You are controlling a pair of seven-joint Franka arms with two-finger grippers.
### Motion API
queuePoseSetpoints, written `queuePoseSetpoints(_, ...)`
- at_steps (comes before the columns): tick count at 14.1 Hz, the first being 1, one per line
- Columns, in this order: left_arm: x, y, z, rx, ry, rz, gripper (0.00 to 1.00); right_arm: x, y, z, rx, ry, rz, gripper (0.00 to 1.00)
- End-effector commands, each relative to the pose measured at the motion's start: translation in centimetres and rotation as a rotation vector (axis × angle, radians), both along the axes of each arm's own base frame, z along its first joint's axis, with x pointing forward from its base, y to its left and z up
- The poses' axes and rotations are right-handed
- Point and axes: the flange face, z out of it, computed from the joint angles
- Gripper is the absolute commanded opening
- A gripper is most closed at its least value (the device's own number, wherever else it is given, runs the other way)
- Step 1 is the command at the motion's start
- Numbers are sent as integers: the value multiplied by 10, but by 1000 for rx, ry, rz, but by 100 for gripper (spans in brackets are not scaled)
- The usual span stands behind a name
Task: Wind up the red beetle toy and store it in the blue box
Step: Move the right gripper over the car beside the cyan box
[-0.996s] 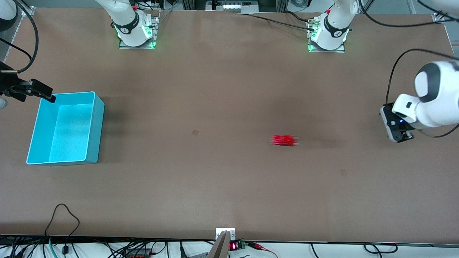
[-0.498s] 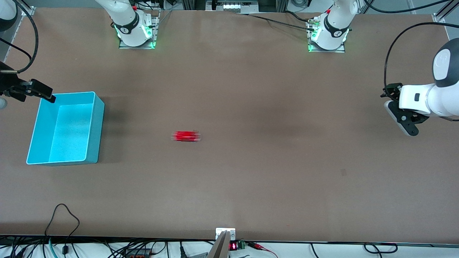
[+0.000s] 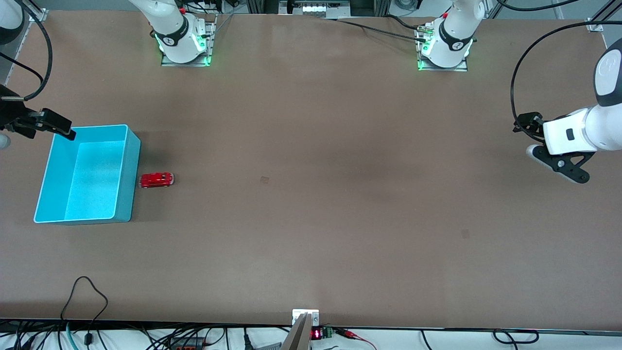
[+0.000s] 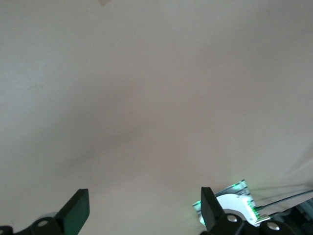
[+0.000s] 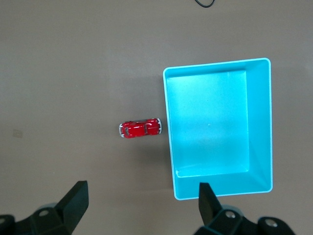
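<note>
red beetle toy rests on the tabletop, just beside the blue box outer wall. storing pending. right hand open above it; left hand open, waiting. next: descend, grasp toy.

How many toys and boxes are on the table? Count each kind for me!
Red beetle toy: 1
Blue box: 1
Total: 2
</note>
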Motion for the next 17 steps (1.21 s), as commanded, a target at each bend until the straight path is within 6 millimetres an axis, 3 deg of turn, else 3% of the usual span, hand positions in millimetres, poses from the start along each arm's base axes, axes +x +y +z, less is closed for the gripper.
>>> queuePoseSetpoints(1, -6, -16, 13, 58, 11, 130, 100, 3, -2, 8, -2, -18, 13, 100)
queuePoseSetpoints(3, -6, -41, 22, 91, -16, 205, 100, 4, 1, 8, -2, -15, 19, 100)
queuePoseSetpoints(7, 4, -43, 53, 107, -93, 331, 100, 16, 20, -15, -5, 21, 58, 100)
queuePoseSetpoints(8, 10, -39, 45, 112, -90, 394, 100, 16, 26, -18, -8, 26, 65, 100)
queuePoseSetpoints(10, 10, -52, 58, 139, -176, 530, 100, 21, 34, -27, 1, 37, 61, 100)
queuePoseSetpoints(11, 11, -39, 60, 160, -191, 606, 100, 25, 35, -35, 16, 40, 61, 100)
queuePoseSetpoints(14, -11, -27, 69, 10, -281, 670, 100, 42, 42, -65, 109, 41, 61, 100)
queuePoseSetpoints(16, -37, -26, 62, -17, -348, 584, 100, 52, 45, -80, 110, 51, 169, 100)
queuePoseSetpoints(17, -40, -24, 61, 2, -353, 535, 100, 55, 45, -85, 104, 56, 243, 100)
